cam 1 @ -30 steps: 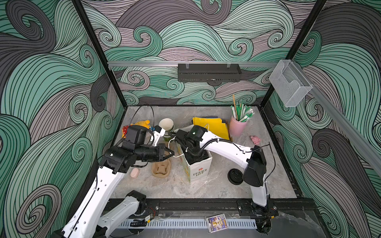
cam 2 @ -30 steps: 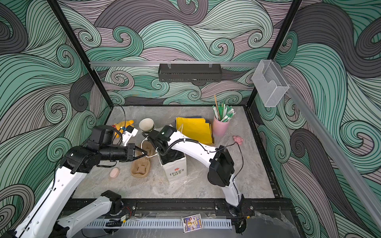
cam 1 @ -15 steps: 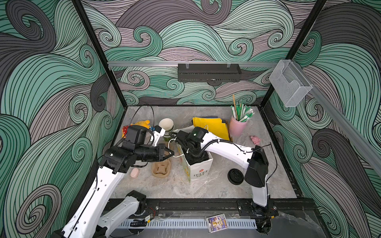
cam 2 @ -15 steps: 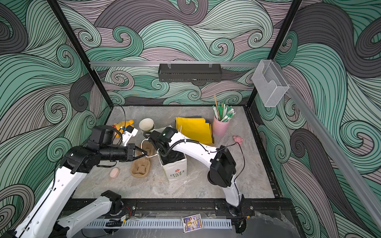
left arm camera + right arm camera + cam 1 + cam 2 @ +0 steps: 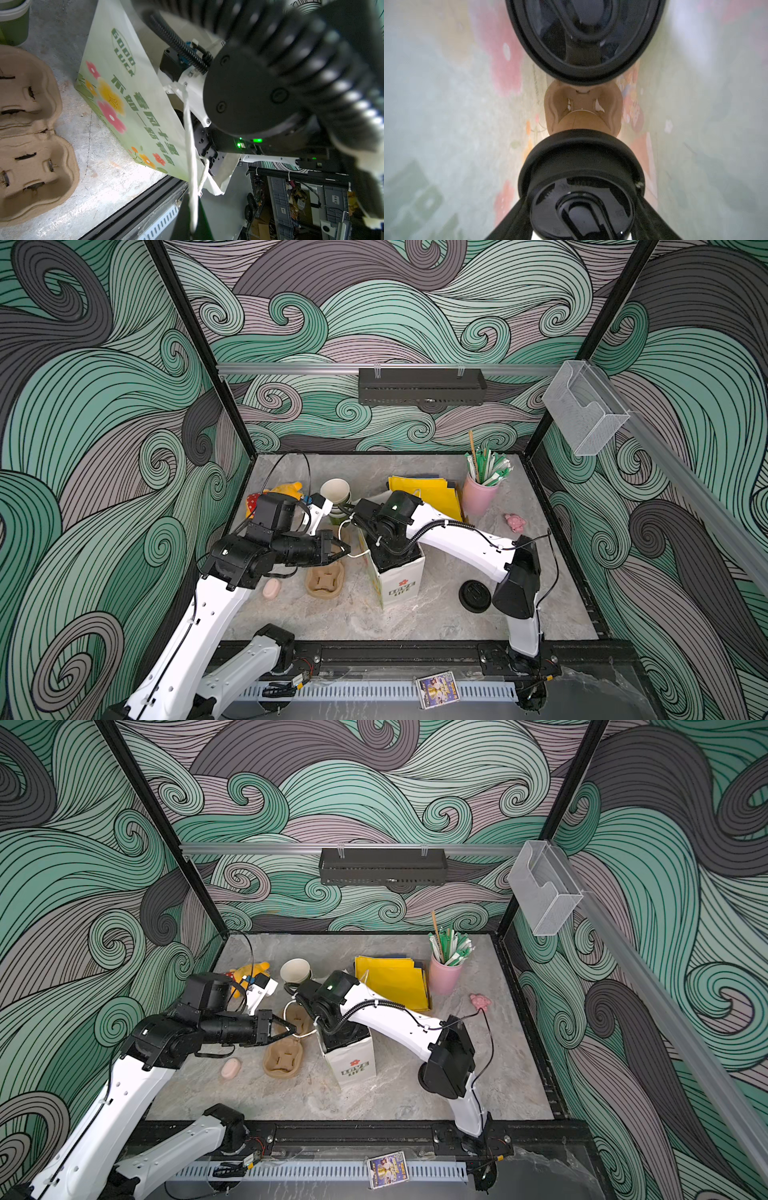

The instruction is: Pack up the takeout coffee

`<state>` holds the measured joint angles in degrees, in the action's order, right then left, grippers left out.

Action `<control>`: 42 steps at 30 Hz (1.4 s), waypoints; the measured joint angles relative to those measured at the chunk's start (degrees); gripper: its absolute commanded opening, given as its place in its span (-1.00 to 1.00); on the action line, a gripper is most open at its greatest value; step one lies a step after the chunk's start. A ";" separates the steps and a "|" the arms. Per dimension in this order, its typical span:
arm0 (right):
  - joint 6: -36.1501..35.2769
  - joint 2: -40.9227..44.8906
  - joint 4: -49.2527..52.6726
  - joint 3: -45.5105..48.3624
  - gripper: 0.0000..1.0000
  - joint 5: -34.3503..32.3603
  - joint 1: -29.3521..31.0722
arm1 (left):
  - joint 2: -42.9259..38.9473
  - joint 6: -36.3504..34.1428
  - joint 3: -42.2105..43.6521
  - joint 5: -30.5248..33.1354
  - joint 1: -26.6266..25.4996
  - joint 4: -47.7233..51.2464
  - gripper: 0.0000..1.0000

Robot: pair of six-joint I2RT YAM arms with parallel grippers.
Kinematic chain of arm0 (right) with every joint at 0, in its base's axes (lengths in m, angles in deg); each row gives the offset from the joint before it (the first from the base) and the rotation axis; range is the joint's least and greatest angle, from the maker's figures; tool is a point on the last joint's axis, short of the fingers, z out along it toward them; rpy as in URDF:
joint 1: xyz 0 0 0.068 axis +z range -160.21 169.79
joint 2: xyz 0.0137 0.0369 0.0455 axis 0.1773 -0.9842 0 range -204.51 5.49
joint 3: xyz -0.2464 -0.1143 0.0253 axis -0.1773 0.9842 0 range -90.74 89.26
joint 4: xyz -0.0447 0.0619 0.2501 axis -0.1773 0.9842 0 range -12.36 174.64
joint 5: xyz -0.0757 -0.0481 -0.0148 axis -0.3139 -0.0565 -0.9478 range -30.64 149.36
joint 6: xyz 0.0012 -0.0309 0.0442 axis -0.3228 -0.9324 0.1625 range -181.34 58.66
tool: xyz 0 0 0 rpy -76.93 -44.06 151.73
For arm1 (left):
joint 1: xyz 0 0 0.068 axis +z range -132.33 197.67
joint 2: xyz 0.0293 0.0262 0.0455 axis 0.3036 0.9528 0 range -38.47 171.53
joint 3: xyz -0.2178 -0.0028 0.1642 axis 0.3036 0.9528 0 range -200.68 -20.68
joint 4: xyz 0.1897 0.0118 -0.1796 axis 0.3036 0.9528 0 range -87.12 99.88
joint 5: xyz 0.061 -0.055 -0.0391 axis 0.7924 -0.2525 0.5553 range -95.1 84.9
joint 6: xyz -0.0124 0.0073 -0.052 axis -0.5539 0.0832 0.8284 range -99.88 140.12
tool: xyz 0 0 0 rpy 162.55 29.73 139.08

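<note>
At the front of the tabletop (image 5: 415, 622) stands the paper bag (image 5: 401, 587), a spare carrier (image 5: 324, 583) lying beside it. The left gripper (image 5: 338, 549) is pinched tight on the bag's cord handle (image 5: 190, 145), likely to steady the bag and hold its mouth open. The right gripper (image 5: 582, 197) reaches down inside, jaws wide and, as far as the blur allows, clasping the near cup (image 5: 581, 162) at its lid. That cup and the far cup (image 5: 581, 41) sit in a cardboard carrier (image 5: 550, 108) on the bag's floor, which should hold them upright.

Both arms: white link shells (image 5: 208, 614), black joint housings (image 5: 515, 585); a black ribbed cable conduit (image 5: 176, 41) follows the right arm (image 5: 457, 543), whose wrist housing carries a green light (image 5: 395, 507)
</note>
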<state>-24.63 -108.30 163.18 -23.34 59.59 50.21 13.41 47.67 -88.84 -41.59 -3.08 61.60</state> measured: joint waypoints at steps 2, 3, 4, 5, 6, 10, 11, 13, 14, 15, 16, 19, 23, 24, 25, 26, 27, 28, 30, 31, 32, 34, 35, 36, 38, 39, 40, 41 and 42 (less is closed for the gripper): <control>0.22 0.00 1.01 0.00 0.17 0.28 0.00 | 0.00 0.00 0.00 0.02 0.00 0.02 -1.00; 0.28 0.00 1.29 0.00 0.17 0.39 0.00 | 0.00 0.00 0.00 0.02 0.00 0.02 -1.00; 0.35 0.00 1.64 0.00 0.17 0.63 0.00 | 0.02 0.00 0.00 0.02 0.00 0.02 -1.00; 0.37 0.00 1.84 0.00 0.17 0.83 0.00 | 0.02 0.00 0.00 0.02 0.00 0.00 -1.00; 0.35 -0.02 1.95 0.00 0.17 1.01 0.00 | 0.02 0.00 0.00 0.02 0.00 0.02 -1.00; 0.33 -0.76 1.99 0.00 0.17 1.40 0.00 | 0.02 -0.07 0.00 0.02 0.00 0.02 -1.00; 0.31 -1.20 1.81 0.00 0.17 1.55 0.00 | 0.02 -0.07 0.00 0.02 0.00 0.02 -1.00; 0.26 -1.77 1.33 0.02 0.16 1.84 0.00 | 0.02 -0.07 0.00 0.04 0.00 0.02 -1.00; 0.24 -2.01 0.92 0.09 0.17 2.01 0.00 | 0.02 -0.07 0.00 0.07 0.00 0.04 -1.00; 0.22 -2.08 0.48 0.28 0.17 2.16 0.00 | 0.02 -0.07 0.00 0.09 0.00 0.07 -1.00; 0.22 -2.10 0.00 0.61 0.17 2.29 0.00 | 0.02 -0.07 0.00 0.09 0.00 0.11 -1.00; 0.26 -2.10 -0.98 1.68 0.16 2.60 0.00 | 0.02 -0.09 0.00 0.20 0.00 0.20 -1.00; 0.50 -2.08 -1.84 3.13 0.16 2.86 -0.02 | 0.02 -0.09 0.00 0.31 0.00 0.22 -1.00; 0.63 -2.03 -2.03 3.52 0.16 2.86 -0.04 | 0.02 -0.09 0.00 0.33 0.00 0.22 -1.00; 0.83 -1.92 -2.27 4.13 0.16 2.89 -0.04 | 0.02 -0.09 0.00 0.33 0.00 0.22 -1.00; 1.01 -1.68 -2.62 4.76 0.16 2.91 -0.07 | 0.02 -0.11 0.00 0.33 0.00 0.22 -1.00; 1.09 -1.46 -3.04 5.22 0.15 2.91 -0.07 | 0.02 -0.09 0.00 0.33 0.00 0.22 -1.00; 1.25 -1.11 -3.45 5.73 0.15 2.89 -0.07 | 0.02 -0.09 0.00 0.35 0.00 0.22 -1.00; 1.40 -0.55 -4.00 6.45 0.15 2.89 -0.07 | 0.02 -0.11 0.00 0.37 0.00 0.22 -1.00; 1.44 -0.44 -4.15 6.60 0.15 2.86 -0.07 | 0.02 -0.11 0.00 0.39 0.00 0.22 -1.00; 1.44 -0.42 -4.22 6.62 0.15 2.86 -0.07 | 0.02 -0.11 0.00 0.44 0.00 0.22 -1.00; 1.46 -0.42 -4.33 6.62 0.15 2.82 -0.09 | 0.02 -0.11 0.00 0.50 0.00 0.22 -1.00; 1.46 -0.39 -4.28 6.56 0.15 2.80 -0.09 | 0.02 -0.11 0.00 0.50 0.00 0.22 -1.00; 1.46 -0.39 -4.17 6.45 0.15 2.75 -0.09 | 0.02 -0.11 0.00 0.50 0.00 0.24 -1.00; 1.51 -0.39 -3.76 5.79 0.15 2.56 -0.07 | 0.02 -0.11 0.00 0.52 0.00 0.24 -1.00; 1.49 -0.39 -3.48 5.31 0.15 2.38 -0.07 | 0.02 -0.09 0.00 0.52 0.00 0.26 -1.00; 1.49 -0.39 -3.21 4.70 0.15 2.14 -0.07 | 0.02 -0.11 0.00 0.52 0.00 0.28 -1.00; 1.46 -0.39 -2.93 3.87 0.15 1.86 -0.07 | 0.02 -0.11 0.00 0.52 0.00 0.35 -1.00; 1.49 -0.39 -2.69 3.21 0.15 1.64 -0.07 | 0.02 -0.11 0.00 0.55 0.00 0.42 -1.00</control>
<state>-23.14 -108.70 160.49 -20.13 61.23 50.15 13.43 47.56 -88.84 -41.04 -3.08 62.01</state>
